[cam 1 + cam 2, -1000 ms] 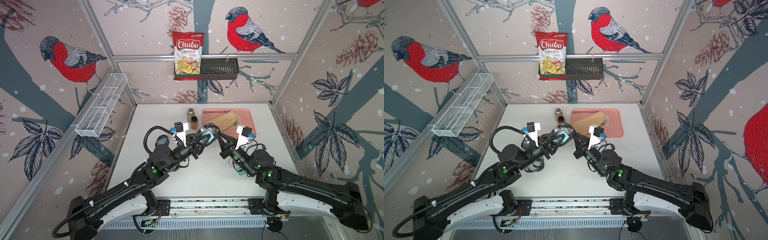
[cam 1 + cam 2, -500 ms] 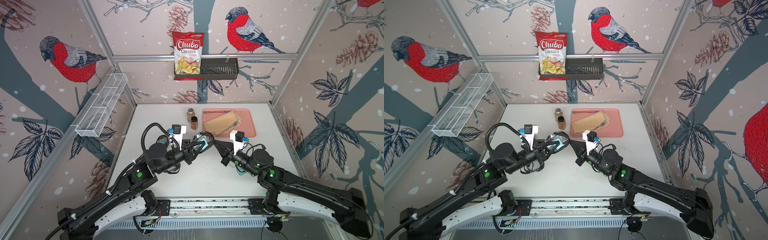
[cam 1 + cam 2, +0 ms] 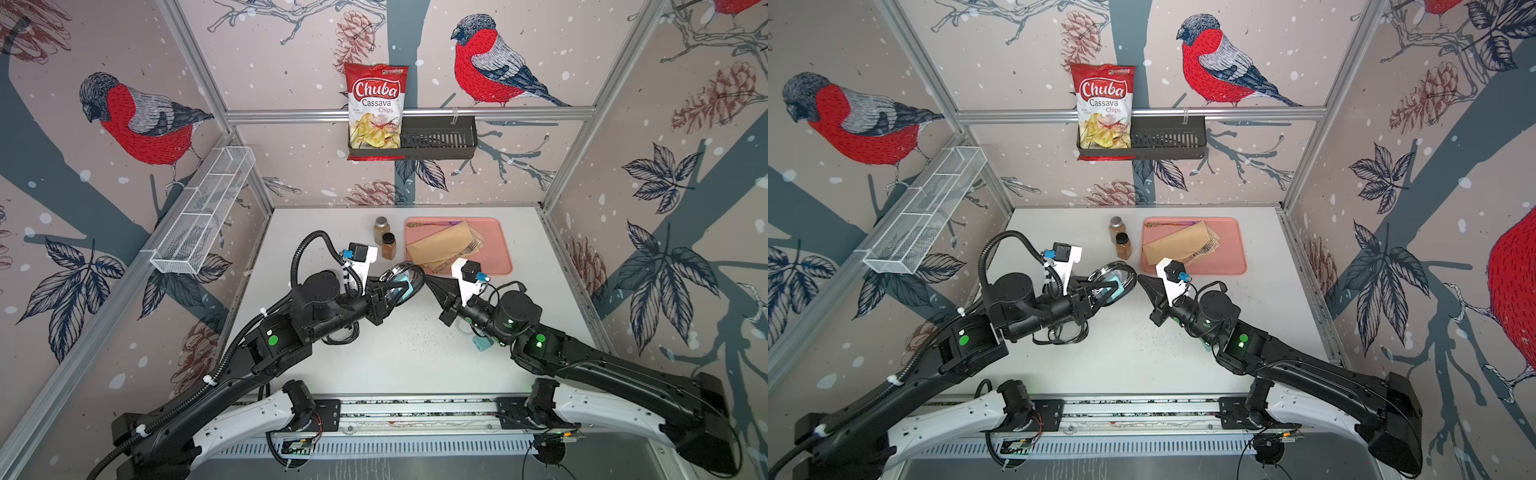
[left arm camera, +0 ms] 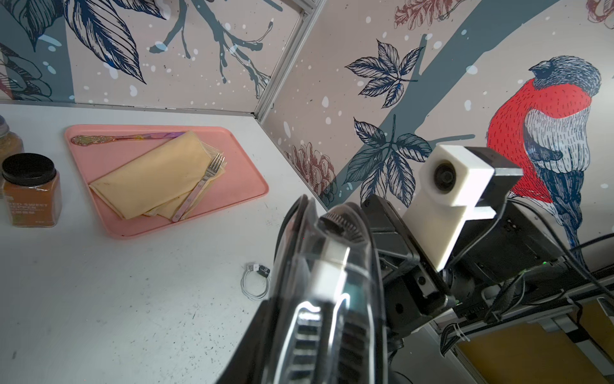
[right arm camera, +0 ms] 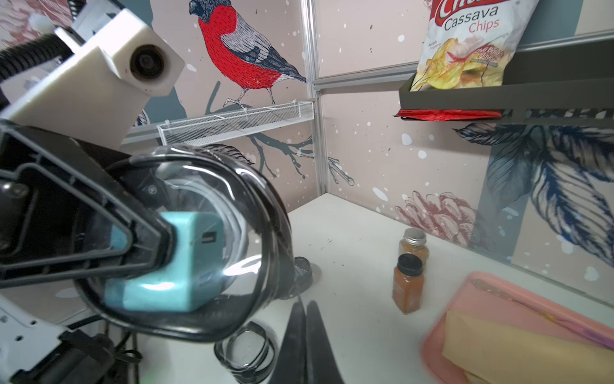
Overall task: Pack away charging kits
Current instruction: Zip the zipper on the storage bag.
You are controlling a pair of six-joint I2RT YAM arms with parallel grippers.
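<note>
Clear plastic with a black rim, the case [image 5: 229,186] hangs above the table [image 3: 395,357], pinched across its flat faces by the left gripper [image 3: 390,291]. A teal charger [image 5: 186,252] sits inside it. The right gripper [image 3: 430,280] is clenched on nothing, its tip just beside the case's rim.

The likely trouble is that tip. A push on the rim could twist the slick shell in the jaws or knock it loose. I cannot tell whether the case is fully closed. If it is not, a tilt could let the charger drop out.

A cable [image 4: 254,282] lies on the table near the case. A spare charger [image 3: 482,343] sits under the right arm, where a low sweep could scatter both.
</note>
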